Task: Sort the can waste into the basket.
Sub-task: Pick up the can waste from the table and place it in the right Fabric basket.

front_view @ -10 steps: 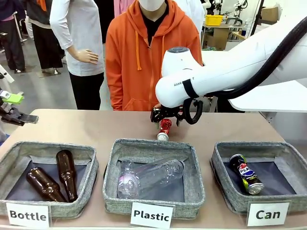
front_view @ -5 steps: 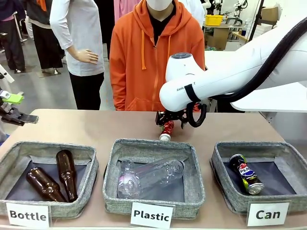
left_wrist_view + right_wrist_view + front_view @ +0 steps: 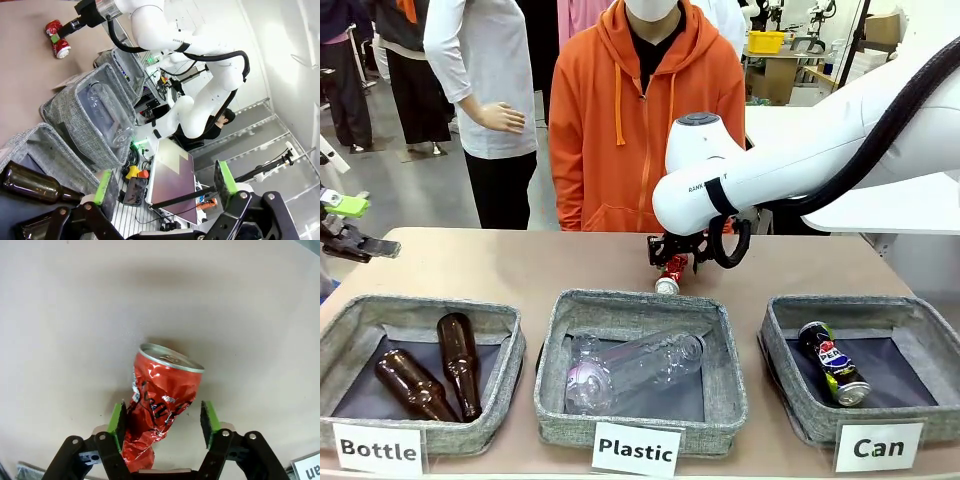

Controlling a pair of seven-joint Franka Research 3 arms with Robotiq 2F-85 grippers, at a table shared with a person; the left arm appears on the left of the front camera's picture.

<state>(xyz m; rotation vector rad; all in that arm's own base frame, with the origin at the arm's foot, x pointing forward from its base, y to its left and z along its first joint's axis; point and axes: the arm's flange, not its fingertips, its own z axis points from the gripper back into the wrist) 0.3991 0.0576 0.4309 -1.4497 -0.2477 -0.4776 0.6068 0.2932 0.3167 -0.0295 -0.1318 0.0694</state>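
Observation:
A crushed red can (image 3: 667,273) with silver ends lies on the tan table behind the middle basket. My right gripper (image 3: 672,256) reaches down over it. In the right wrist view the red can (image 3: 162,400) sits between the green pads (image 3: 119,422) of my right gripper (image 3: 162,419), which stand close beside it with the jaws still slightly apart. A black Pepsi can (image 3: 832,362) lies inside the grey basket (image 3: 778,345) labelled "Can" at the front right. My left gripper (image 3: 350,225) hovers open at the far left; in its own view my left gripper (image 3: 162,182) holds nothing.
The "Plastic" basket (image 3: 640,425) in the middle holds a clear bottle (image 3: 635,370). The "Bottle" basket (image 3: 508,385) on the left holds two brown glass bottles (image 3: 455,365). A person in an orange hoodie (image 3: 640,120) stands at the far edge.
My right gripper shifted slightly right and settled over the red can, and its jaws have narrowed around it. The left arm has not moved.

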